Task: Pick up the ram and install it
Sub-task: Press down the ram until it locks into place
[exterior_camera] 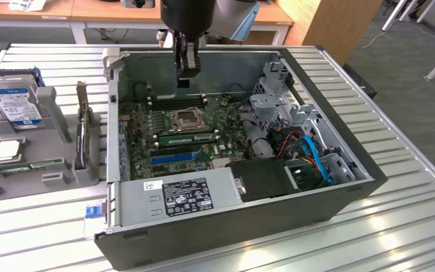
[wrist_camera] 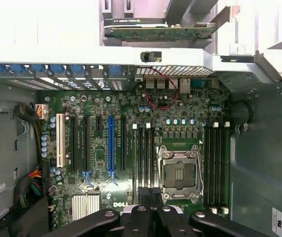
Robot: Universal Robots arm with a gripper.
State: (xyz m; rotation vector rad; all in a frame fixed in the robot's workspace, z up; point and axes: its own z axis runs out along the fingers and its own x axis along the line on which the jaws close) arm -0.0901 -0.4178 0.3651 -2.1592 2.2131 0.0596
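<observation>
A ram (exterior_camera: 22, 168), a long thin green stick, lies flat along the front of the grey holder (exterior_camera: 59, 180) at the exterior view's left, outside the case. A second green stick (exterior_camera: 187, 137) stands in a memory slot beside the empty processor socket (exterior_camera: 185, 120). My gripper (exterior_camera: 185, 79) hangs above the far part of the motherboard, well apart from the holder, and it is shut with nothing seen between its fingers. In the wrist view the closed gripper (wrist_camera: 149, 193) sits over the near ends of the black memory slots (wrist_camera: 144, 158) next to the socket (wrist_camera: 180, 173).
The open computer case (exterior_camera: 338, 207) stands on a slatted metal table. A power supply (exterior_camera: 187, 195) and drive cage with blue and red cables (exterior_camera: 312, 156) fill its near side. The holder also carries a hard drive (exterior_camera: 13, 105), a square silver processor (exterior_camera: 6, 149) and a dark bracketed card (exterior_camera: 85, 133).
</observation>
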